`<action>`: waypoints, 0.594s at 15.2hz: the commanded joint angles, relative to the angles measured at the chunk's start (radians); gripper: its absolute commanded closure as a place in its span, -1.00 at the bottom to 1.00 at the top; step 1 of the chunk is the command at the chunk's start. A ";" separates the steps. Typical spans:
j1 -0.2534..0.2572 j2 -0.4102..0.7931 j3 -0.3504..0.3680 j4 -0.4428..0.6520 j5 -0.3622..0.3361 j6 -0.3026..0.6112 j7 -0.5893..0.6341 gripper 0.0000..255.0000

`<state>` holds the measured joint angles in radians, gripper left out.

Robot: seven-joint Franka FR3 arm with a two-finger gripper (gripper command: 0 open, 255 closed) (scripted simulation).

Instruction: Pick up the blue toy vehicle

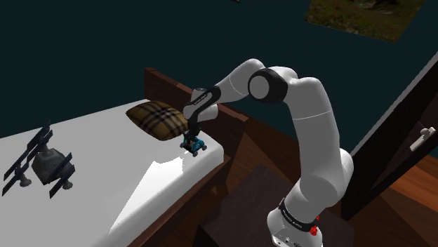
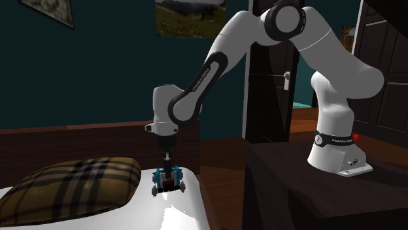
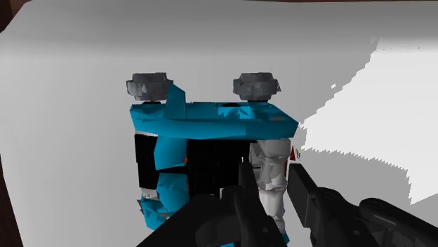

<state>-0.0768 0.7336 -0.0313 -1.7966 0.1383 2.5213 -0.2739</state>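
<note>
Wrist view, gripper (image 3: 272,175) clasping blue toy vehicle (image 3: 210,123) by its pale side, atop white bed (image 3: 70,84)

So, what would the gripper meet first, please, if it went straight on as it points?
The blue toy vehicle, directly under the gripper on the white bed; they may already touch.

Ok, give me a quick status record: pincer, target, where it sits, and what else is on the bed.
pincer: down on the target, fingers appear to clasp its white section
target: blue toy vehicle
location: resting on the white bed near its edge, not yet lifted
nearby: plaid pillow, close beside the target
other: grey toy with dark panels, far off toward the shoulder view's left
</note>
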 commanded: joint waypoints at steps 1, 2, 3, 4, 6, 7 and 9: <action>0.001 -0.020 -0.002 -0.007 -0.001 -0.012 0.001 1.00; 0.001 -0.031 -0.003 -0.011 -0.002 -0.020 0.002 1.00; 0.002 -0.042 -0.004 -0.013 -0.003 -0.028 0.003 1.00; 0.003 -0.053 -0.004 -0.016 -0.004 -0.036 0.004 1.00; 0.004 -0.075 -0.006 -0.021 -0.006 -0.053 0.007 1.00; 0.004 -0.085 -0.007 -0.023 -0.007 -0.061 0.008 1.00; 0.005 -0.106 -0.009 -0.026 -0.009 -0.078 0.010 1.00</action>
<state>-0.0740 0.6408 -0.0395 -1.8180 0.1300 2.4499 -0.2671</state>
